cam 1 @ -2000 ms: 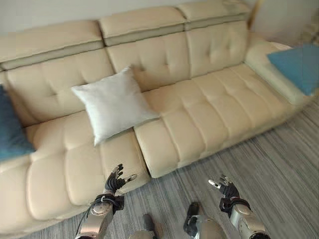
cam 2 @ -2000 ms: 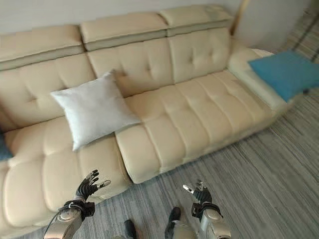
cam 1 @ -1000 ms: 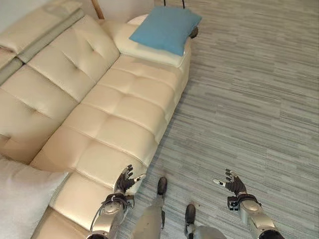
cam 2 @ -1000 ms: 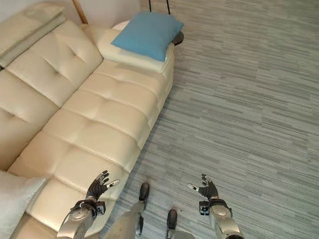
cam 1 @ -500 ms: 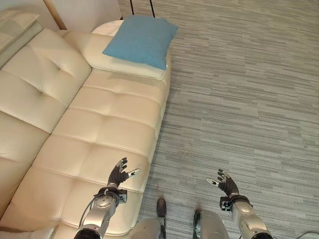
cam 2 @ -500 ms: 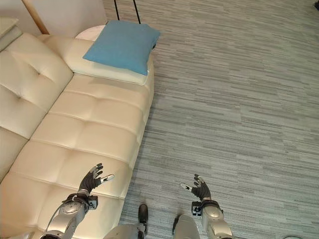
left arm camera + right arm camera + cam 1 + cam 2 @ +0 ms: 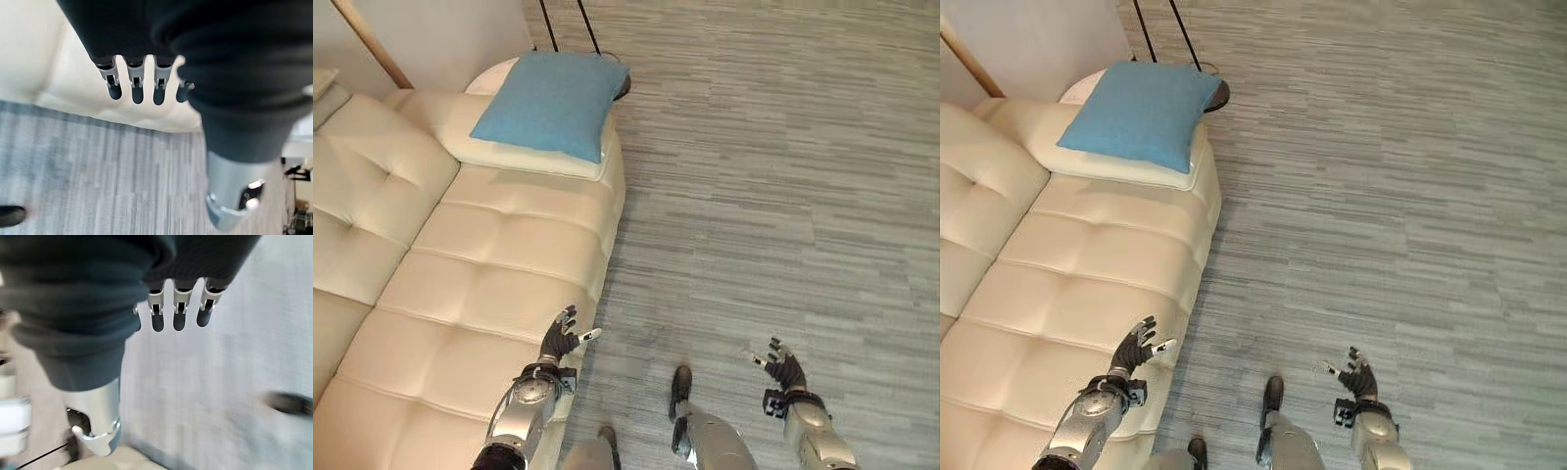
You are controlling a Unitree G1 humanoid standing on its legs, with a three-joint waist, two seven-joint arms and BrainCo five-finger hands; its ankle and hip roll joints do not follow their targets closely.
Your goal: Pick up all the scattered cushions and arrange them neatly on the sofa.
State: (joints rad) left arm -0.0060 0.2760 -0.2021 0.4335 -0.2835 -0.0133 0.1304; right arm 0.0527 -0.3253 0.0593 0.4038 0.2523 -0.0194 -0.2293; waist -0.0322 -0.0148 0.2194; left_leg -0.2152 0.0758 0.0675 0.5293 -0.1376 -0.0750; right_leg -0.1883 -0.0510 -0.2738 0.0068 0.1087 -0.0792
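A blue cushion point(image 7: 548, 104) lies flat on the armrest at the right end of the cream sofa point(image 7: 470, 284), far ahead of both hands. My left hand point(image 7: 558, 344) hovers open and empty over the front edge of the sofa seat. Its fingers point(image 7: 137, 88) hang straight above the seat edge and the floor. My right hand point(image 7: 779, 367) is held open and empty over the grey floor, well right of the sofa. Its fingers point(image 7: 179, 313) are straight with only floor past them.
Grey striped carpet point(image 7: 783, 186) spreads to the right of the sofa. Thin black stand legs point(image 7: 570, 27) and a dark round base point(image 7: 1217, 94) sit just behind the armrest. A pale wall with a wooden strip point(image 7: 370, 44) rises behind the sofa.
The camera has swung further right: the white cushion and most of the sofa back have left the view, and the blue cushion sits higher left. Both hands stay open and empty.
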